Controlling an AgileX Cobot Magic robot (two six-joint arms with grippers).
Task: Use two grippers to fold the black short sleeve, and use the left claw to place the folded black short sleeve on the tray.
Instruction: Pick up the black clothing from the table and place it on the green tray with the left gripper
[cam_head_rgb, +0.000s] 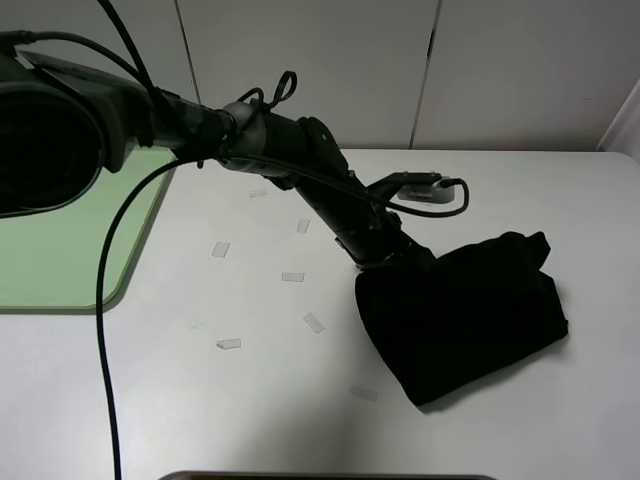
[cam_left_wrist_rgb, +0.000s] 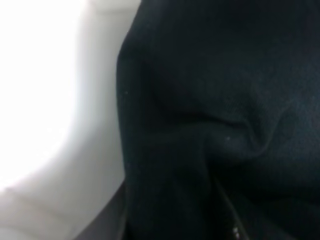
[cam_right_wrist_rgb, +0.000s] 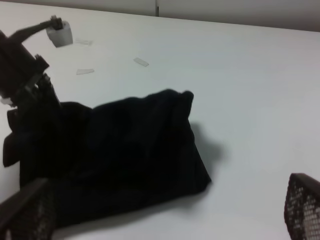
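The black short sleeve (cam_head_rgb: 465, 310) is being lifted, folded in a bunched rectangle, off the white table, right of centre. It also shows in the right wrist view (cam_right_wrist_rgb: 125, 150). My left gripper (cam_head_rgb: 395, 262) reaches across from the left and sits at the garment's upper-left edge. Black cloth (cam_left_wrist_rgb: 215, 115) fills the left wrist view, its creases drawing together at the gripper, whose fingers are hidden. The green tray (cam_head_rgb: 60, 240) lies at the far left. My right gripper (cam_right_wrist_rgb: 165, 200) hovers open and empty away from the garment, out of the exterior view.
Several small clear tape pieces (cam_head_rgb: 292, 277) lie scattered on the table between tray and garment. A white camera block with a cable (cam_head_rgb: 430, 188) sticks out of the left arm behind the garment. A black cable (cam_head_rgb: 105, 300) hangs down at the left.
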